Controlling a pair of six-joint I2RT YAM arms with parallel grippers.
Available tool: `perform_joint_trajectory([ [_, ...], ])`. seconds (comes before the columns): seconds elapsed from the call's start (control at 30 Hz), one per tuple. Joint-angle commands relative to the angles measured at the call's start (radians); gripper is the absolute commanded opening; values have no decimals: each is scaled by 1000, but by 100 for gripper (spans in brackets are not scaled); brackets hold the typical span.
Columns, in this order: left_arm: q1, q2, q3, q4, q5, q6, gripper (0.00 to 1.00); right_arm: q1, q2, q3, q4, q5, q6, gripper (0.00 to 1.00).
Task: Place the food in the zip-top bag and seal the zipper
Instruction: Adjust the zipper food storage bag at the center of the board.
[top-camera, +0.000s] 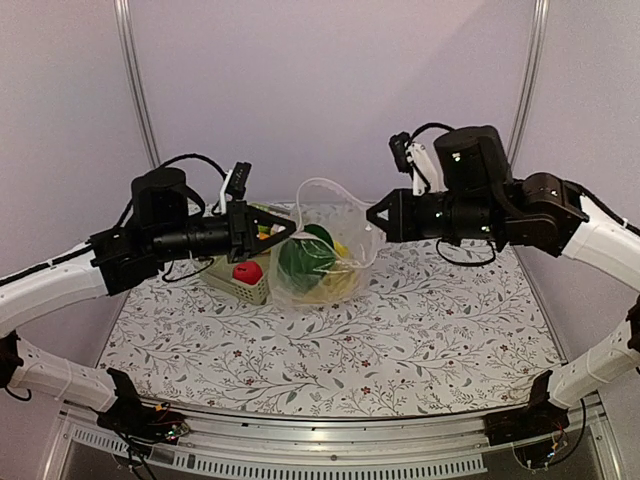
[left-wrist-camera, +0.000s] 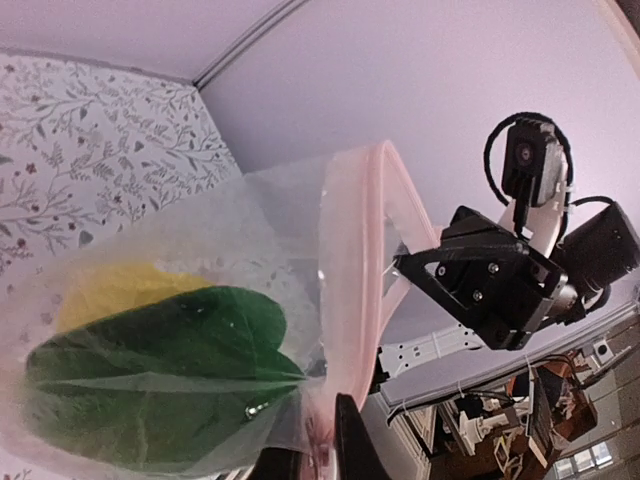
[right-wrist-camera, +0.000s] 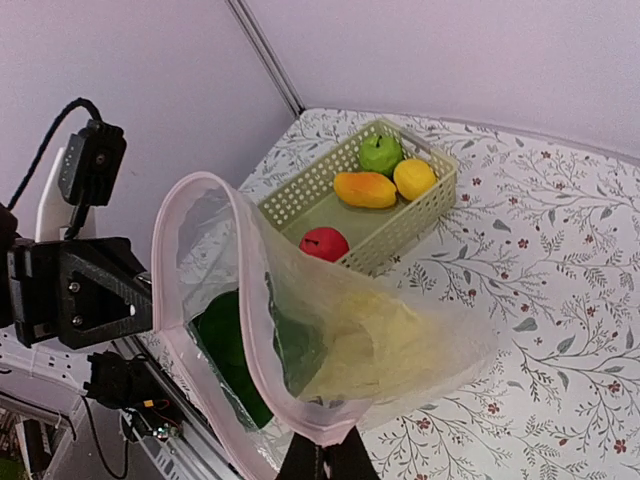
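You have the zip-top bag strung between both arms above the counter. Left fingers and right fingers are clenched on opposite ends of its zipper. The mouth runs left to right and gapes upward, with the dark green vegetable sagging below.

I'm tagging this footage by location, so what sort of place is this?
Probably a robotics lab test cell, not a kitchen: two robot arms bolted to a metal rail, plain panel walls with frame posts, and toy fruit in a basket on a floral-covered table.
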Motion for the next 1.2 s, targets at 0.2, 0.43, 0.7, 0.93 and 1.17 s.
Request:
perform_joint_trajectory([
  [0.2, 82, -21, 98, -42, 57, 43, 0, -4, -165, 108, -94, 11, -125, 0],
  [0.43, 79, 15, 11, 33, 189, -1, 0, -3, -141, -9, -123, 66, -60, 0],
  [0.7, 77, 30, -43, 39, 236, 28, 2, -3, -122, -137, -125, 76, 54, 7],
  [0.93, 77, 4, 5, -87, 199, 122, 9, -3, -143, -103, -152, 48, 33, 40],
  [1.17, 77, -6, 25, -98, 210, 128, 5, 68, -114, 86, -282, 94, -73, 54],
])
